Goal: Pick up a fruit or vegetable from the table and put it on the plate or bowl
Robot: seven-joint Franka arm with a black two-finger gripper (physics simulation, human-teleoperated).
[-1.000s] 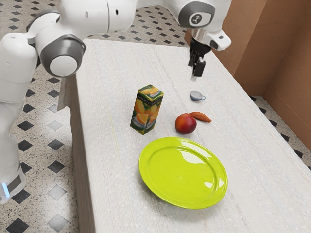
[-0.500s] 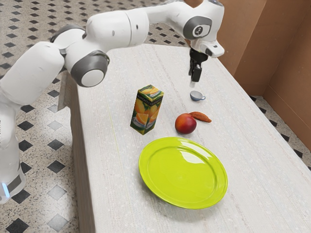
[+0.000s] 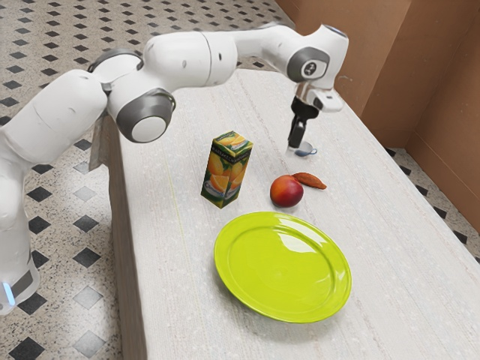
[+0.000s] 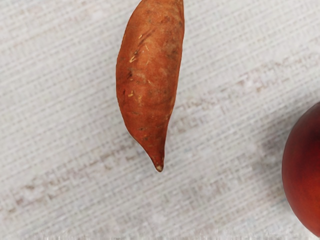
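An orange-brown sweet potato [image 3: 309, 180] lies on the table beside a red peach [image 3: 286, 190], with a clear gap between them. A lime-green plate [image 3: 283, 265] sits empty nearer the front edge. My gripper [image 3: 297, 139] hangs low over the table just behind the two, beside a small cup, open with nothing in it. In the wrist view the sweet potato [image 4: 150, 85] lies lengthwise below my hand with its pointed tip toward the bottom of the picture.
A small grey-blue cup [image 3: 304, 149] stands right by my gripper. An orange juice carton [image 3: 226, 168] stands upright toward the exterior view's left of the peach. A brown wall [image 3: 442, 82] rises past the table's far side.
My hand has come down toward the table and now hangs just beside the cup. The arm's elbow has swung lower and toward the exterior view's right. Nothing on the table has moved.
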